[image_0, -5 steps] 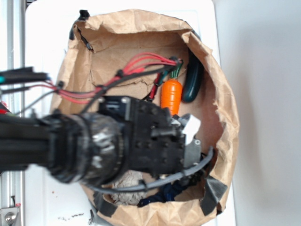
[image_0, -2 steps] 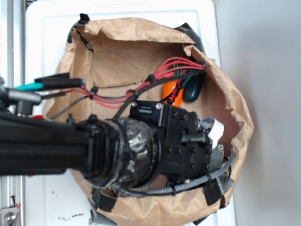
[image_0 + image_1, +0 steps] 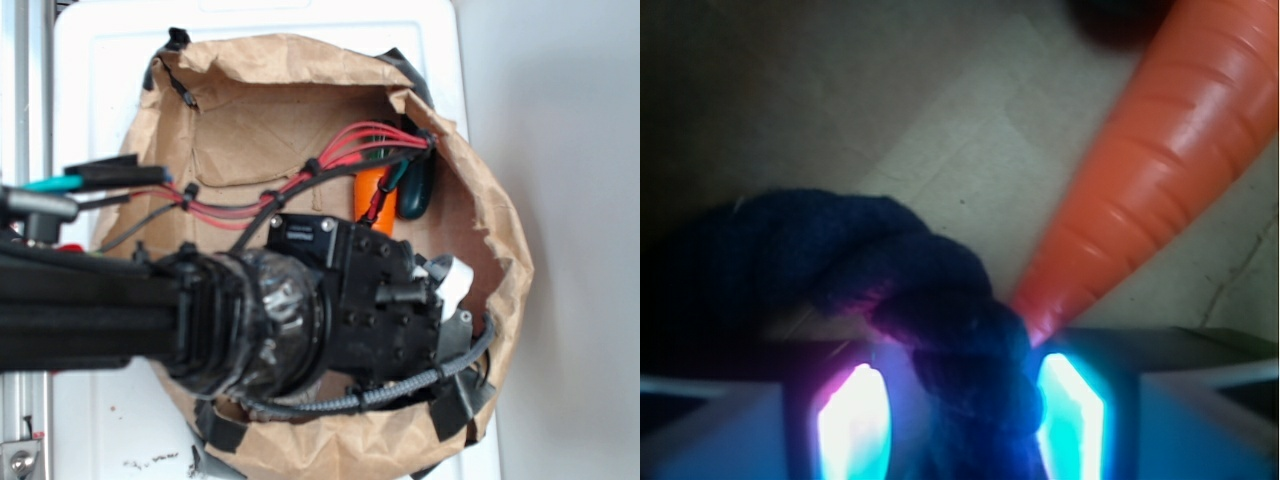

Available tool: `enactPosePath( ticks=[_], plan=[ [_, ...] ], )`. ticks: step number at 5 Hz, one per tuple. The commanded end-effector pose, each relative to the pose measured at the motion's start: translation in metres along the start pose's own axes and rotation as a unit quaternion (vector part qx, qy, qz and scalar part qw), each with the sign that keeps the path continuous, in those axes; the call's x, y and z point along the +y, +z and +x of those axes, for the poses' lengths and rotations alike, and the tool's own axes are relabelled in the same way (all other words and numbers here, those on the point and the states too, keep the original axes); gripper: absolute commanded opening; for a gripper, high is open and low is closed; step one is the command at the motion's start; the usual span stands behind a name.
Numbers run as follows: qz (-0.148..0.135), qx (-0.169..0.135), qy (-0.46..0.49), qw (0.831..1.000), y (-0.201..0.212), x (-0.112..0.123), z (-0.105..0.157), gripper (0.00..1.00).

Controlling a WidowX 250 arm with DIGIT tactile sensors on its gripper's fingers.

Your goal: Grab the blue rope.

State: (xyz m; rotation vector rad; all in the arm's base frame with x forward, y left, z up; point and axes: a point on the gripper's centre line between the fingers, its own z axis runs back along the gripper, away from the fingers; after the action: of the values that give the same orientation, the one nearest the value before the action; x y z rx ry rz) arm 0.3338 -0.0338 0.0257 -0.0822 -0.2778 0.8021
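The thick dark navy twisted cotton rope point(image 3: 940, 330) lies on the pale brown floor of the bag, and in the wrist view we see its strand running down between the two glowing fingers point(image 3: 852, 420) of the gripper point(image 3: 960, 425). The fingers stand just beside the rope on both sides, one lit pink and blue, the other cyan. We cannot tell whether they already press on it or only flank it. The rope's upper part bends to the left as a fuzzy loop, and its twisted section sits in the middle of the picture.

Just to the right of the rope we see the orange ribbed plastic carrot toy point(image 3: 1160, 170); its narrow tip comes down close to the rope near the cyan finger, but we cannot tell whether they touch.

In the exterior view the black robot arm point(image 3: 200, 310) reaches into the crumpled brown paper bag point(image 3: 500, 250), which stands on a white table point(image 3: 90, 80). The black gripper body covers the rope there. Behind the red cables point(image 3: 350, 145) we see a part of the carrot and a dark green cucumber toy point(image 3: 415, 195) next to it, near the bag's far wall.
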Motion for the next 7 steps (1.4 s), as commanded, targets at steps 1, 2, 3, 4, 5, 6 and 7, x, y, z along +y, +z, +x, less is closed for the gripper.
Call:
enactPosePath(
  ticks=[1, 2, 3, 4, 5, 6, 7],
  plan=[
    [-0.018, -0.020, -0.004, 1.000, 0.017, 0.006, 0.010, 0.00],
    [-0.027, -0.010, 0.006, 1.000, 0.033, 0.008, 0.028, 0.00],
    [-0.036, 0.004, 0.010, 0.999, 0.056, 0.012, 0.046, 0.00],
    [-0.061, 0.010, -0.031, 0.998, 0.080, 0.016, 0.067, 0.00],
    [-0.032, -0.014, -0.085, 0.996, 0.112, 0.022, 0.085, 0.00],
    [-0.052, 0.002, -0.116, 0.992, 0.134, 0.037, 0.086, 0.00],
    [-0.075, 0.007, -0.141, 0.987, 0.154, 0.045, 0.073, 0.00]
  ],
)
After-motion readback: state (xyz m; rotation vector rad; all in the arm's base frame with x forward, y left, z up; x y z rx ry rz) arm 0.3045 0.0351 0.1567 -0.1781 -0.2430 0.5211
